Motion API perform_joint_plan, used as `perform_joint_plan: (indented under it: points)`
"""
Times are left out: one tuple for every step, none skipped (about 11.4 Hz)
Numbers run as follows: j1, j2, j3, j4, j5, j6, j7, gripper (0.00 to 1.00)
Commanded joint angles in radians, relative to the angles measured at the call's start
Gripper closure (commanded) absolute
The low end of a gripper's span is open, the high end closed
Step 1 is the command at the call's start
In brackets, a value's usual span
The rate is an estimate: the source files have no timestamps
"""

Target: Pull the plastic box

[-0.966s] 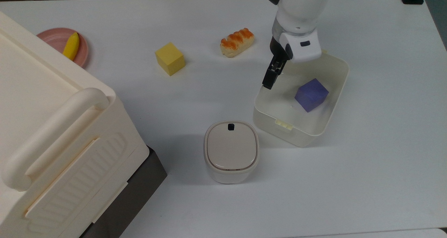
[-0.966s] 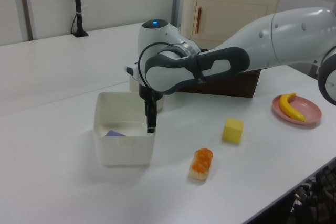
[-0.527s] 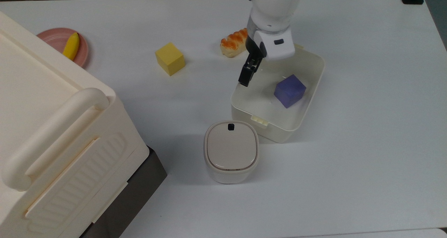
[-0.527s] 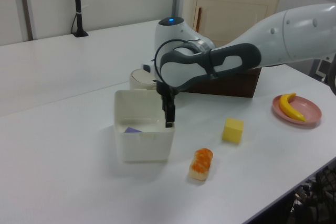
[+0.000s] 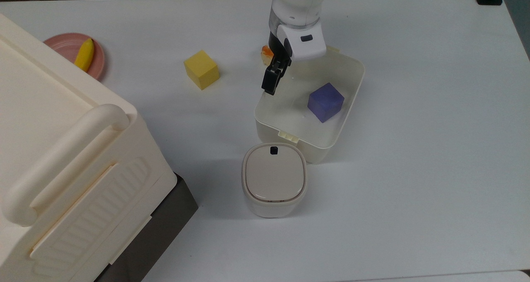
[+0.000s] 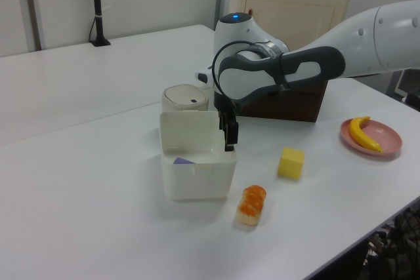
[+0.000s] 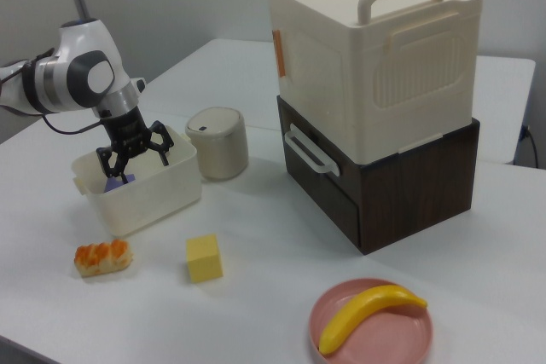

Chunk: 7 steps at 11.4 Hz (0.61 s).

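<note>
A: Starting at the table's (image 5: pixel 414 170) near edge in the top view, what came first?

B: The small lidded canister (image 5: pixel 273 178). Right behind it, at about 1 o'clock, sat the plastic box (image 5: pixel 321 149). Its near corner was against the canister or just short of it, and I could not tell which.

A: And how did the box lie?

B: Its long axis ran from roughly 7 o'clock to 1 o'clock, with a latch tab at each short end and a purple cube (image 5: pixel 326 102) inside, toward the 3 o'clock side.

A: Where were the fingers?

B: The gripper (image 5: pixel 269 85) hung at the box's long wall on the 10 o'clock side, near the far end. In the right view the fingers (image 7: pixel 162 157) were spread wide, gripping nothing, and seemed to straddle or hook that rim. The body of the box lay at about 4 o'clock from them.

A: So what did the pull turn on?

B: By my reading, a drag toward 9 or 10 o'clock would bring the box along broadside. The bread roll (image 5: pixel 266 52), just beyond the fingers at 12 o'clock, looked clear of that line
</note>
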Motion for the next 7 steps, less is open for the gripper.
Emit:
perform_joint_plan:
  points:
    - [0.003,-0.035,-0.005,0.002,0.004,0.003,0.064,0.0]
    - [0.003,-0.03,0.006,0.049,0.01,0.004,0.177,0.0]
    - [0.003,-0.029,0.012,0.097,0.018,0.007,0.323,0.0]
    - [0.003,-0.032,0.023,0.137,0.05,0.003,0.465,0.0]
    - [-0.011,-0.041,0.029,0.161,0.073,-0.002,0.609,0.0]
    - [-0.021,-0.056,0.03,0.168,0.074,-0.026,0.738,0.0]
    - [-0.052,-0.073,0.035,0.187,0.074,-0.077,0.817,0.0]
